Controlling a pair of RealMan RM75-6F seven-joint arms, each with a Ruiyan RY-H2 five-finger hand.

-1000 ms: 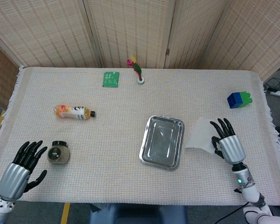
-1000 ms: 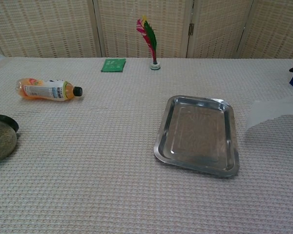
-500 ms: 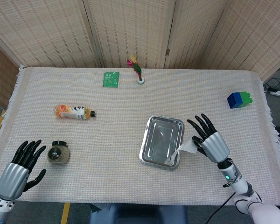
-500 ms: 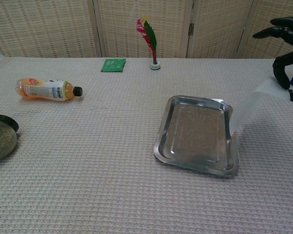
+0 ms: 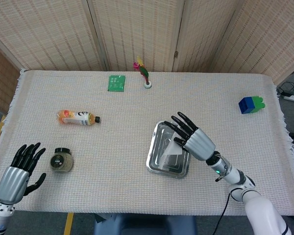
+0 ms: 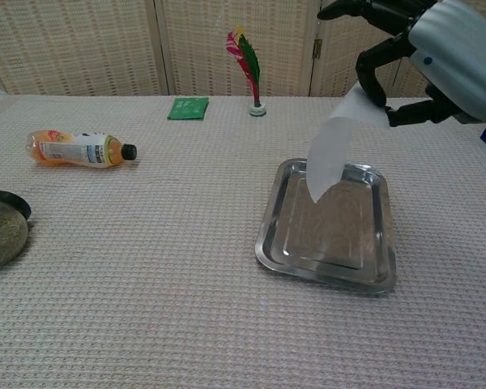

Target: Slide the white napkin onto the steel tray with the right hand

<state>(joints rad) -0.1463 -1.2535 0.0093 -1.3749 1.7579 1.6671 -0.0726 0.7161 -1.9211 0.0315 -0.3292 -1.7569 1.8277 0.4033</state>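
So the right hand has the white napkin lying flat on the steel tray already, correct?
Not flat. The chest view shows the right hand holding the white napkin up in the air, hanging over the steel tray, with its lower tip well above the tray floor.

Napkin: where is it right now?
The napkin hangs from the right hand, pinched at its top, over the tray; the chest view shows its lower tip above the tray's far half.
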